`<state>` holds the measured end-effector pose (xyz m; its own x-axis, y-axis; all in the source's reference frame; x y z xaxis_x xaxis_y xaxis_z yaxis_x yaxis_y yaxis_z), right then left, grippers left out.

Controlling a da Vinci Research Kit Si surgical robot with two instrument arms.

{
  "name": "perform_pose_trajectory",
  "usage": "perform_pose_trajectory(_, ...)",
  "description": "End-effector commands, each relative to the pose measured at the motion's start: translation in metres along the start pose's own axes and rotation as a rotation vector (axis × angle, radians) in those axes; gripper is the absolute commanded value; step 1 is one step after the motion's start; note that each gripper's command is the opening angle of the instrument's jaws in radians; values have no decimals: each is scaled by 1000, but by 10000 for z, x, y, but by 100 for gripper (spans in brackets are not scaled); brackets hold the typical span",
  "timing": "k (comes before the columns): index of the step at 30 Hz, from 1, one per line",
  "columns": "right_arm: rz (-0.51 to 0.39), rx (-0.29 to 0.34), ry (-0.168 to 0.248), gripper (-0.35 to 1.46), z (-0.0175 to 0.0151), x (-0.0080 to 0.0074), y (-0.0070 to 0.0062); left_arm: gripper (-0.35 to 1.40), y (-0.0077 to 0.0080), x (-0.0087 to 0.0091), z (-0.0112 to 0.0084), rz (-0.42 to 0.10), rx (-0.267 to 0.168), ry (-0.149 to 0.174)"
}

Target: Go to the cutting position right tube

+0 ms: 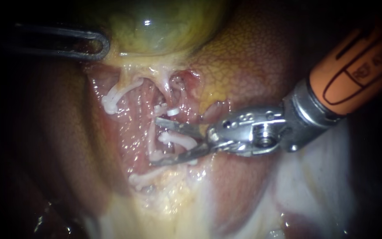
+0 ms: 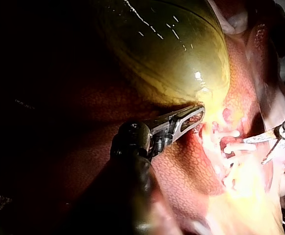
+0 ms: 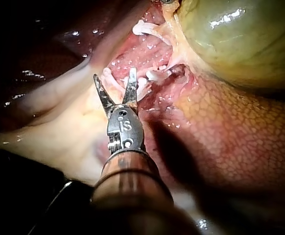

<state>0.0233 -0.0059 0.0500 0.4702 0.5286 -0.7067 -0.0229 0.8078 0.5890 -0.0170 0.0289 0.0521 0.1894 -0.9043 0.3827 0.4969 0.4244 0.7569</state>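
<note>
Right instrument (image 1: 154, 141), jaws apart around a white clip (image 1: 180, 139), lies over wet liver (image 1: 253, 66) below the gallbladder (image 1: 155, 26)

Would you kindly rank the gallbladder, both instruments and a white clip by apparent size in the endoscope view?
1. Right instrument, though nearest the camera.
2. Gallbladder, partly out of view.
3. Left instrument.
4. Clip.
</note>
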Motion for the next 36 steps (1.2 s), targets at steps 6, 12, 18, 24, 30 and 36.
perform_pose_trajectory(6, 127, 3, -32, 111, -19, -16, 18, -35, 0, 0, 0, 0, 0, 0)
perform_pose_trajectory(12, 242, -7, -63, 108, -11, -35, 35, -35, 0, 0, 0, 0, 0, 0)
perform_pose_trajectory(18, 330, 4, -63, 106, 8, -49, 50, -35, 0, 0, 1, 0, -1, 0)
perform_pose_trajectory(24, 329, 60, -74, 106, 29, -59, 59, -35, 0, 0, 1, 0, -1, 0)
perform_pose_trajectory(30, 288, 178, -18, 106, 45, -63, 65, -35, 0, 0, 1, 0, -1, 0)
perform_pose_trajectory(36, 225, 326, 102, 106, 59, -56, 71, -35, -1, 0, 0, 0, -1, 0)
